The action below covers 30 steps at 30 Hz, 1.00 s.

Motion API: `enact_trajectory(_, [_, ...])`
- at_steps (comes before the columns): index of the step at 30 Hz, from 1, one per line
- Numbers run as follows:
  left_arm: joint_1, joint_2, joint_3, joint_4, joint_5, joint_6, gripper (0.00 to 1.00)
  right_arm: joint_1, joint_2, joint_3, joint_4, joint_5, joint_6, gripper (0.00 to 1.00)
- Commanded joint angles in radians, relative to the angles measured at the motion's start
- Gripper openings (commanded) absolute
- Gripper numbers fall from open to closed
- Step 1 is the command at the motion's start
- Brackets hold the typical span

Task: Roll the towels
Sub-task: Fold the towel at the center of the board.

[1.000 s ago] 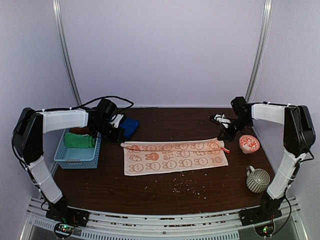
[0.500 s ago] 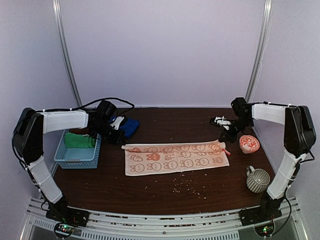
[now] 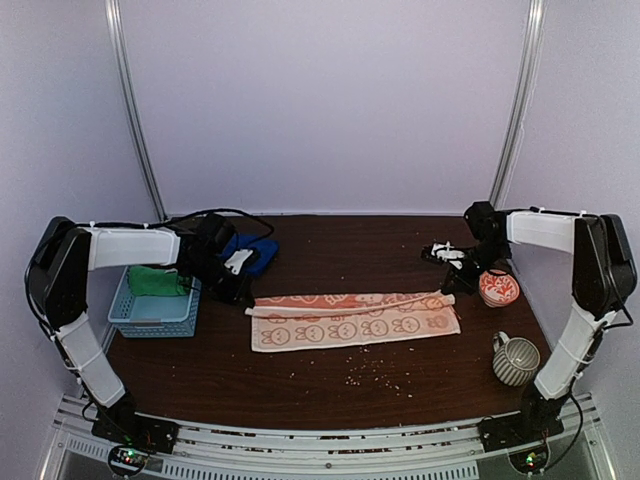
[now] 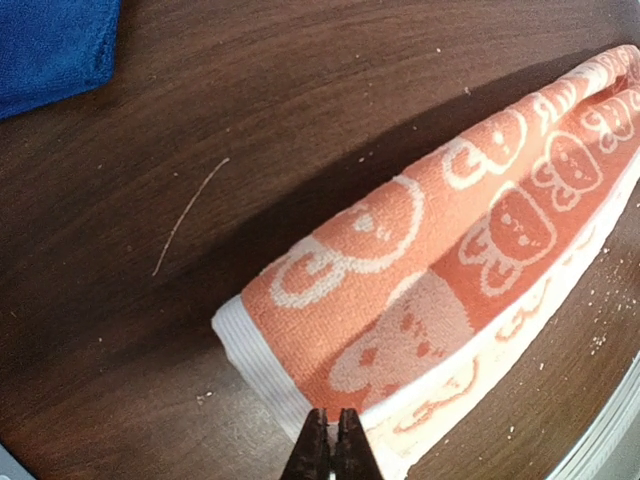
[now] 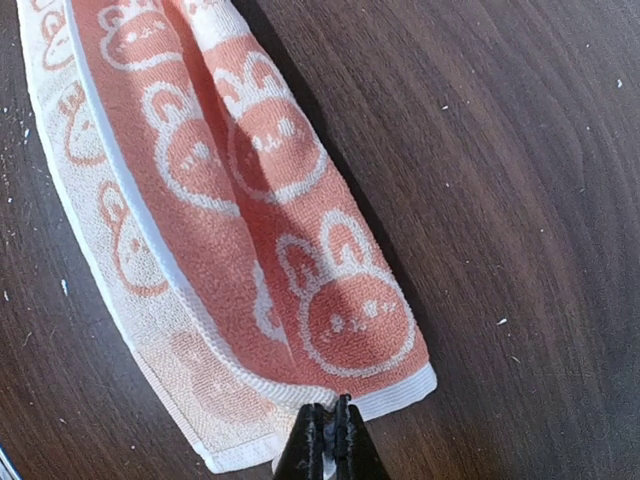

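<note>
Green towel (image 3: 156, 282) lies in the basket (image 3: 150, 313); right of the basket, left pincer (image 4: 330, 445) and right pincer (image 5: 330, 435) pinch the orange towel (image 3: 355, 320).

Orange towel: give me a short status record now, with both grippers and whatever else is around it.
orange towel: spread lengthwise, far long edge folded over toward the near edge
left gripper: shut on the towel's left end
right gripper: shut on the towel's right end
blue towel: lying loose beyond the left gripper
green towel: inside the basket
bowl: right of the towel, apart from it
mug: near right, apart from the towel
</note>
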Motion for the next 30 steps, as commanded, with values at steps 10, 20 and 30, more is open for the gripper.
enact_trajectory(10, [-0.031,0.0,0.001,-0.024,0.095,0.067,0.0,0.0,-0.049,0.0,-0.028,0.088,-0.081,0.0])
enact_trajectory(20, [-0.101,0.038,0.008,-0.024,0.125,0.098,0.0,0.0,-0.049,-0.062,-0.035,0.123,-0.117,0.0])
enact_trajectory(30, [-0.103,0.036,-0.04,-0.014,0.116,0.1,0.0,0.0,-0.084,-0.149,-0.029,0.185,-0.164,0.0])
